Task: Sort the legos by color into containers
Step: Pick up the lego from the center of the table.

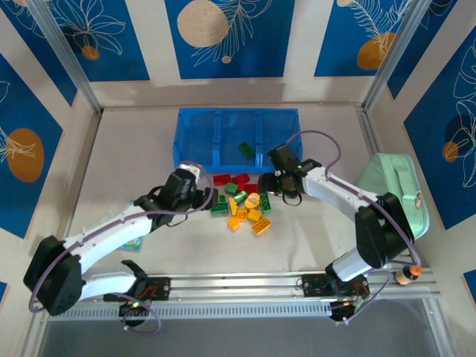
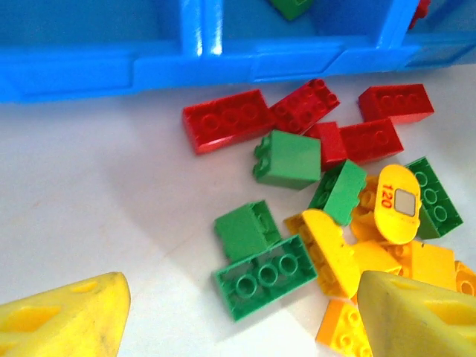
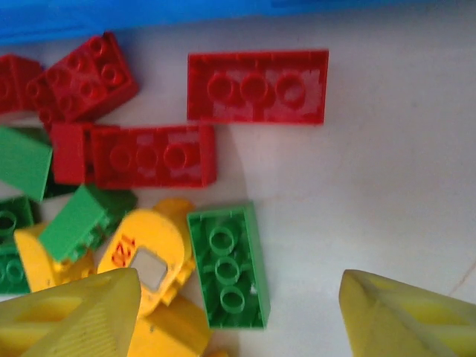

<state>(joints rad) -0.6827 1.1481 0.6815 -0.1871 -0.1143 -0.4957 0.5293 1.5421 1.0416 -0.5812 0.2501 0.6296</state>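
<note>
The legos (image 1: 242, 202) lie in a loose pile of red, green and orange-yellow bricks just in front of the containers (image 1: 197, 137), a blue tray of three joined bins. One green lego (image 1: 245, 149) lies in the middle bin. My left gripper (image 1: 204, 197) hovers at the pile's left edge. It is open (image 2: 242, 320), with an upturned green brick (image 2: 266, 277) lying between its yellow fingers (image 2: 67, 316). My right gripper (image 1: 271, 182) hovers at the pile's right edge. It is open too (image 3: 238, 320), its fingers either side of another upturned green brick (image 3: 229, 266).
A mint-green zipped pouch (image 1: 394, 190) lies at the right wall. The blue front wall of the tray (image 2: 149, 71) stands close behind the red bricks (image 2: 227, 119). A yellow rounded piece marked 120 (image 3: 145, 256) lies beside the right gripper's left finger.
</note>
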